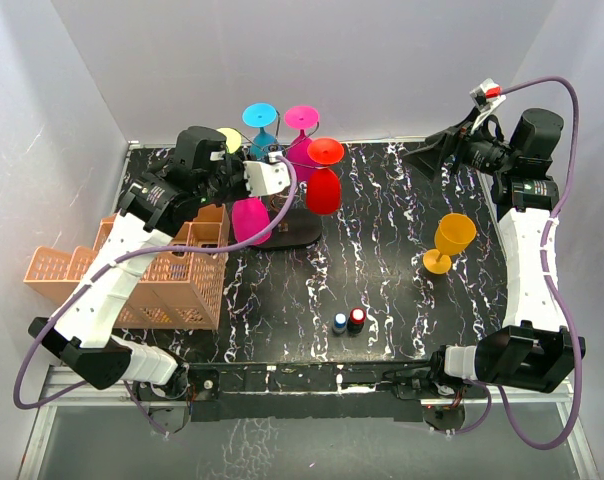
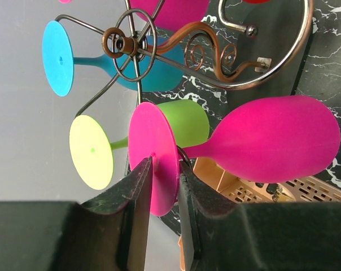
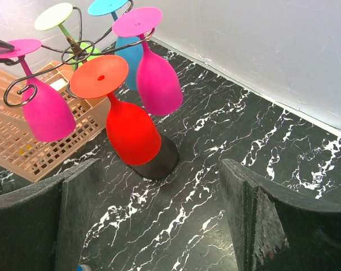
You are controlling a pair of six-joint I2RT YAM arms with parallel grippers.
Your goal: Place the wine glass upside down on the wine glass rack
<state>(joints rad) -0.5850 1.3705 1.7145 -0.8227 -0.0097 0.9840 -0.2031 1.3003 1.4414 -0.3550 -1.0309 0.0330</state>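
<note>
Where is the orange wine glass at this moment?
In the top view the orange wine glass stands upright on the right side of the table, close to the right arm, apart from the wine glass rack at the back left.

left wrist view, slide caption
Left gripper astride the foot of the pink wine glass hanging upside down on the wine glass rack

White arm links [image 1: 112, 275], black joints [image 1: 527, 360], purple cables [image 1: 578, 130]

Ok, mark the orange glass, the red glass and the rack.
orange glass [image 1: 455, 235]: top external view, bowl.
red glass [image 3: 132, 134]: right wrist view, bowl.
rack [image 2: 115, 40]: left wrist view, central copper hub.
</note>
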